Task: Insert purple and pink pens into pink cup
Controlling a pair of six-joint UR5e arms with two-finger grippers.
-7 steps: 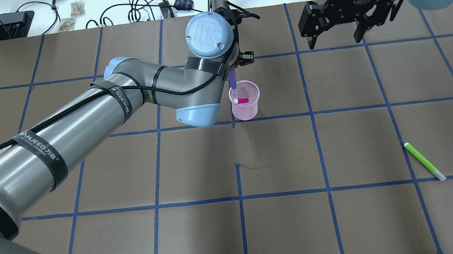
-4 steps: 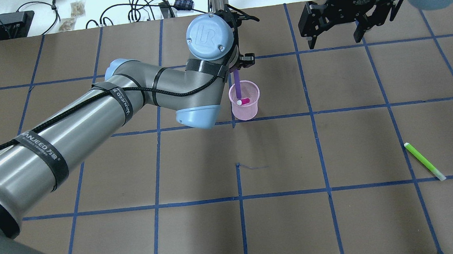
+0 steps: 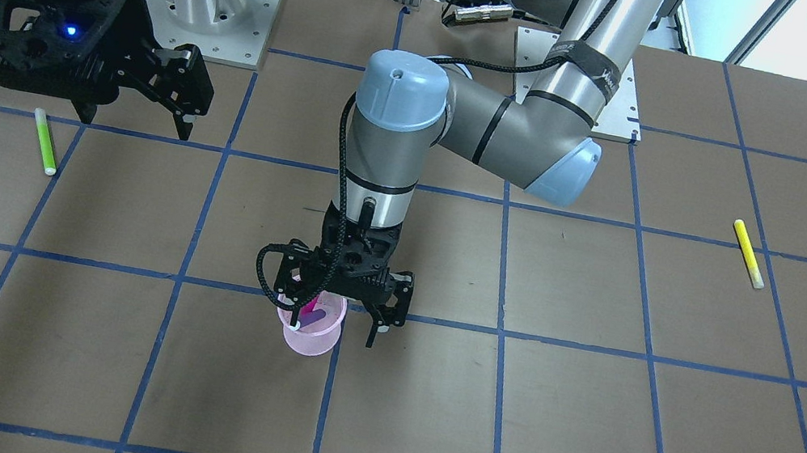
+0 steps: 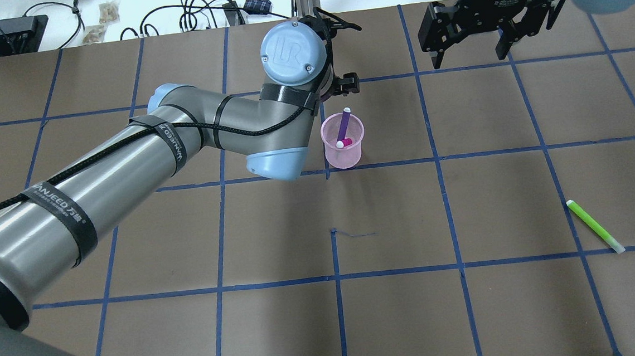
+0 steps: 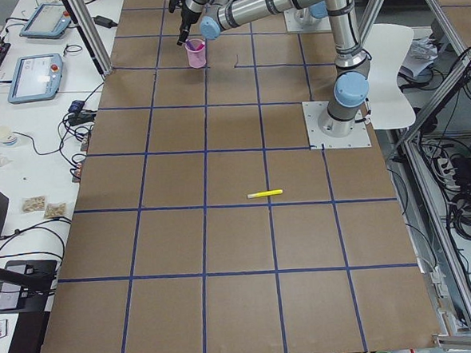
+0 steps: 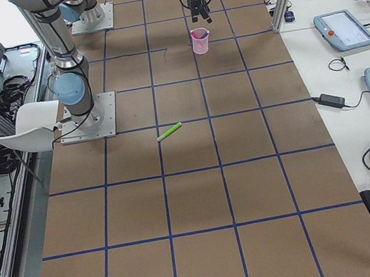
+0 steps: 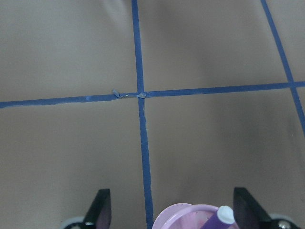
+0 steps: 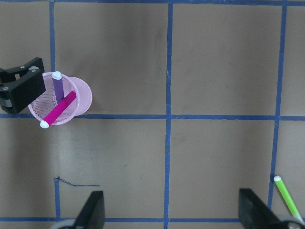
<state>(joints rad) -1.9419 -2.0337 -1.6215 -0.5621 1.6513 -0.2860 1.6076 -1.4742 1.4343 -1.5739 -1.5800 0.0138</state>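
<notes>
Hovering left gripper (image 3: pixel 330 322) spread above pink cup (image 4: pixel 344 155), both pens (image 4: pixel 345 124) inside

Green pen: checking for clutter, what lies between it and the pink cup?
Only bare table crossed by blue tape lines lies between the green pen and the pink cup, clearest in the overhead view.
</notes>
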